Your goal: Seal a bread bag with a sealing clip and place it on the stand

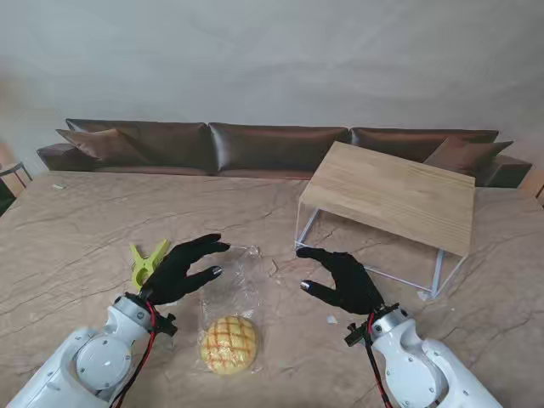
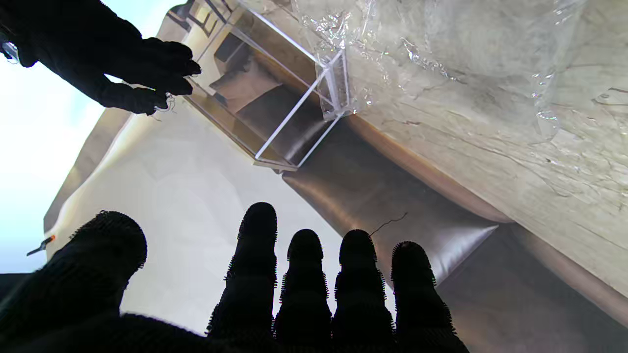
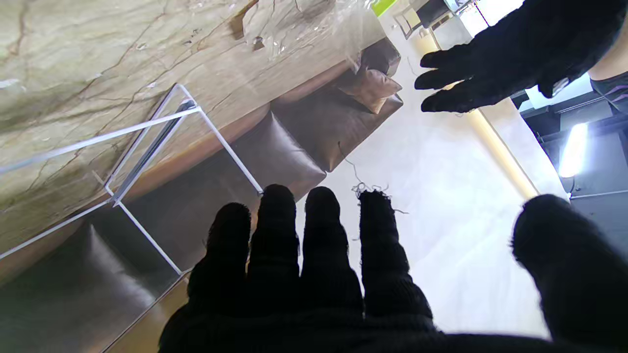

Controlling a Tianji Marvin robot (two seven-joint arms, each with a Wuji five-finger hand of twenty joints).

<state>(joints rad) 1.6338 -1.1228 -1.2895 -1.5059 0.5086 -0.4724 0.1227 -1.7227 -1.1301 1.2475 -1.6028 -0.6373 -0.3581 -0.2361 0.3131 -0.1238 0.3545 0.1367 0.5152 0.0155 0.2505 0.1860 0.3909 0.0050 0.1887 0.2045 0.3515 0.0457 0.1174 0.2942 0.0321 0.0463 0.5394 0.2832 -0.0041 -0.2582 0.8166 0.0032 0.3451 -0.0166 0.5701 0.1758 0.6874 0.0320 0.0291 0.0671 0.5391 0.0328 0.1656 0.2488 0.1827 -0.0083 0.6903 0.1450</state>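
A clear plastic bag point(image 1: 231, 293) lies on the marble table between my two hands, with a round golden bread point(image 1: 228, 343) in its near end and its loose mouth pointing away from me. A lime-green sealing clip point(image 1: 147, 261) rests on the table just left of my left hand point(image 1: 180, 270). That black-gloved hand hovers open at the bag's left edge, fingers spread. My right hand point(image 1: 344, 281) hovers open to the right of the bag, empty. The wooden-topped stand point(image 1: 393, 194) with white wire legs sits at the far right. Crinkled bag film point(image 2: 441, 54) shows in the upper right of the left wrist view.
A brown leather sofa point(image 1: 272, 146) runs along the table's far edge behind the stand. Small crumbs or scraps point(image 1: 331, 320) lie on the marble near my right hand. A dark chair point(image 1: 8, 180) shows at the far left edge.
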